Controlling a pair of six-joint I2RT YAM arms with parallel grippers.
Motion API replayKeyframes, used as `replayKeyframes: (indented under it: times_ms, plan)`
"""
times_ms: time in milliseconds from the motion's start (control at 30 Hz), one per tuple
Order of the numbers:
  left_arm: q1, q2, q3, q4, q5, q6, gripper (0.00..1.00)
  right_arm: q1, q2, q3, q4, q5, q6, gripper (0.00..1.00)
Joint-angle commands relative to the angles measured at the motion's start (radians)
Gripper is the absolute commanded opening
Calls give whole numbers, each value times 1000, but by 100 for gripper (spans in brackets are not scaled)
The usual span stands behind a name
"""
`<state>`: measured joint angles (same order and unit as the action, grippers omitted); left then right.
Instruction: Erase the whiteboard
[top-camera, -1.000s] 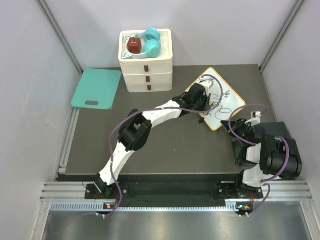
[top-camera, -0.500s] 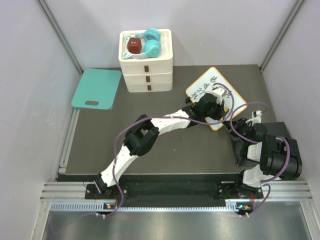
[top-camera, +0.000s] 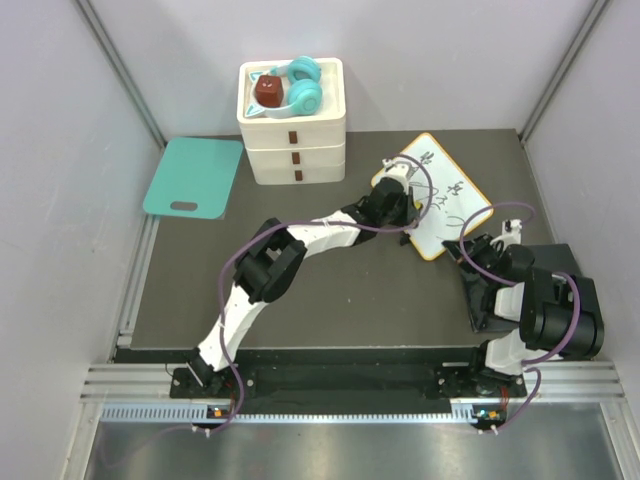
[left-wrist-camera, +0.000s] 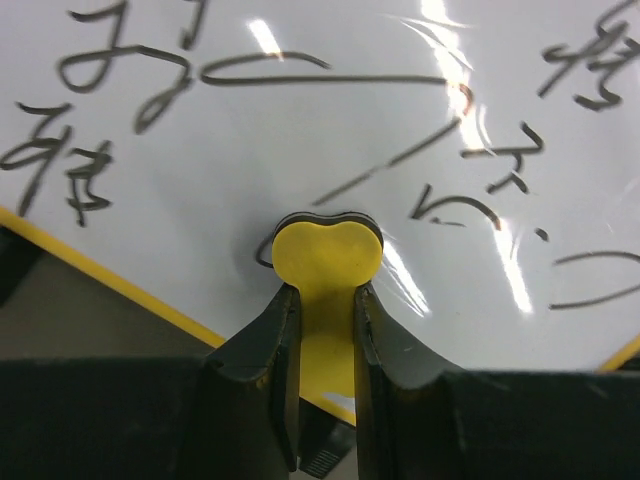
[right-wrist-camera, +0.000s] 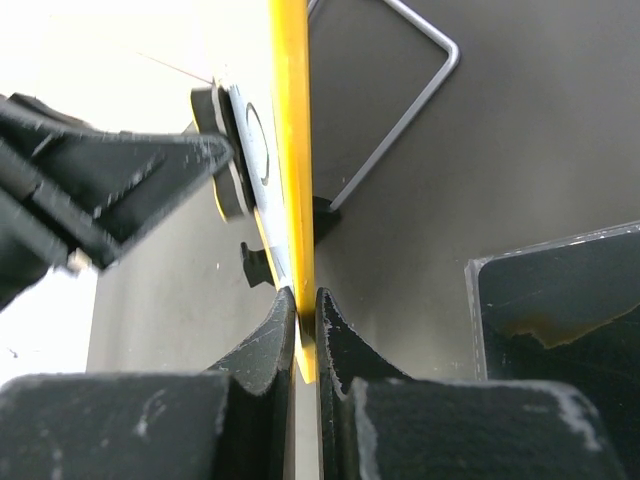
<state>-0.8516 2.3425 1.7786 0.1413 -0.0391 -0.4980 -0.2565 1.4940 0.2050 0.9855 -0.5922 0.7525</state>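
Whiteboard lies at the right rear of the dark table, turned cornerwise, black handwriting over most of its face. In the right wrist view its yellow rim stands on edge, so the near side looks lifted; how far, cannot tell.

Left gripper is over the board's left part. Left wrist view: gripper closed on a yellow eraser, fingers pinching its stem, rounded head pressed on the white surface among the strokes.

Right gripper is at the board's near corner; jaws closed on the yellow rim.

Containers: a white stack of drawers at rear centre, three tiers, drawers shut. The open tray on top holds teal headphones and a dark red block beside them.

Teal board flat at rear left, well apart.
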Motion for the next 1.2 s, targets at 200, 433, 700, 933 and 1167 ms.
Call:
replayKeyframes:
  times_ms: [200, 433, 700, 933, 1167]
  plan:
    - [66, 156, 160, -190, -9, -22, 0, 2, 0, 33, 7, -29, -21, 0]
    - [4, 156, 148, -181, 77, -20, 0, 2, 5, 36, 8, -34, -21, 0]
    - [-61, 37, -51, -60, 87, -22, 0, 2, 8, 40, -4, -35, -19, 0]
    - [-89, 66, 125, -167, 116, 58, 0, 2, 14, 65, -114, -37, -22, 0]
    - [-141, 115, 185, -113, 169, 102, 0, 2, 31, 85, -128, -61, -30, 0]
